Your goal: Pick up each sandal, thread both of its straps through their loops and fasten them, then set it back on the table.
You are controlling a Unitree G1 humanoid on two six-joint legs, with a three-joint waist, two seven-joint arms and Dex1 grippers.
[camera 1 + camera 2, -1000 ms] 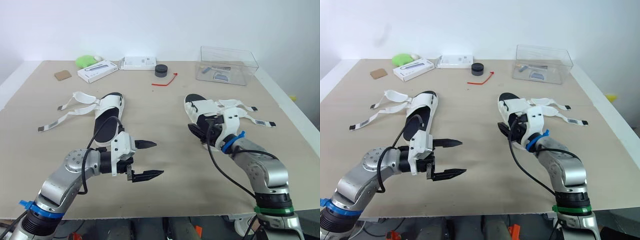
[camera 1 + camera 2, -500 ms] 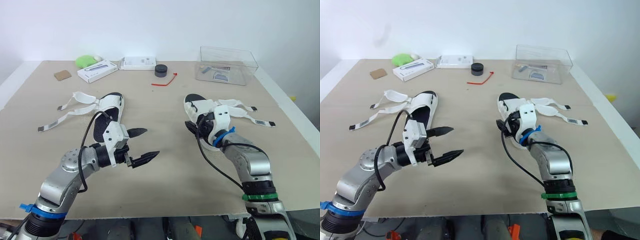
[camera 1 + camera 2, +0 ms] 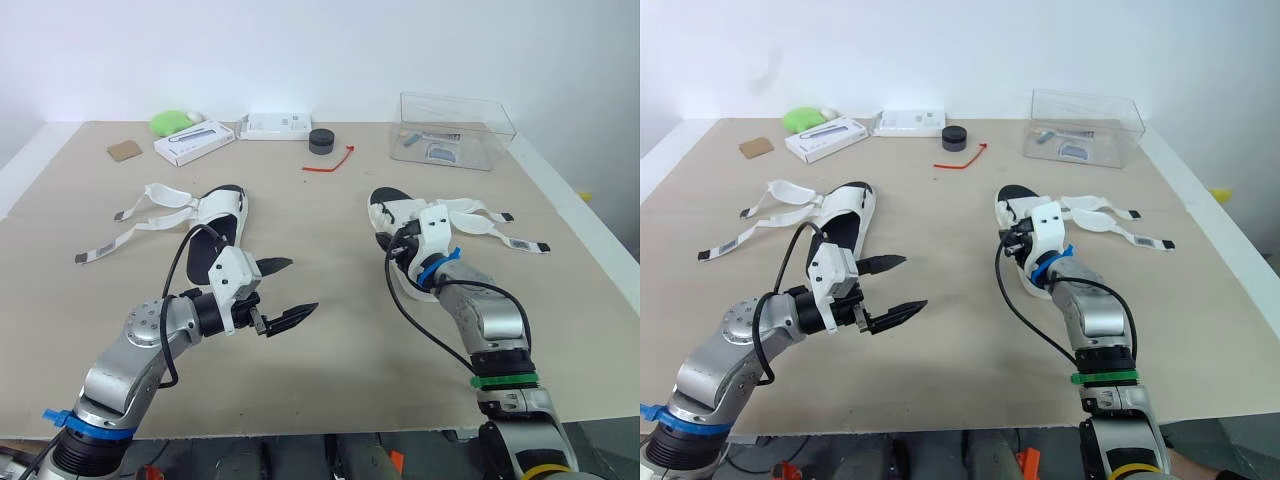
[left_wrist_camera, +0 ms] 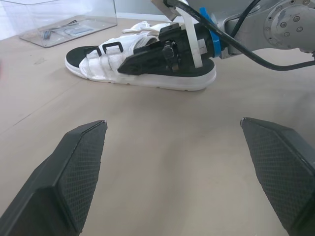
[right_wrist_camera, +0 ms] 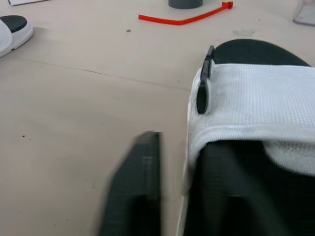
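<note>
Now: right gripper straddles the near inner edge of the right sandal, fingers apart, not clamped (probably lining up a lift). Left gripper hovers wide open over the table beside the left sandal, free for the straps

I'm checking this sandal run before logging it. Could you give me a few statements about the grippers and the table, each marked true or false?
1. The left gripper is open and holds nothing. True.
2. Both sandals have their straps fastened. False: the left sandal and the right sandal both have their straps lying spread loose on the table.
3. The right gripper is at the right sandal. True.
4. The clear box stands at the far left of the table. False: it stands at the far right.
</note>
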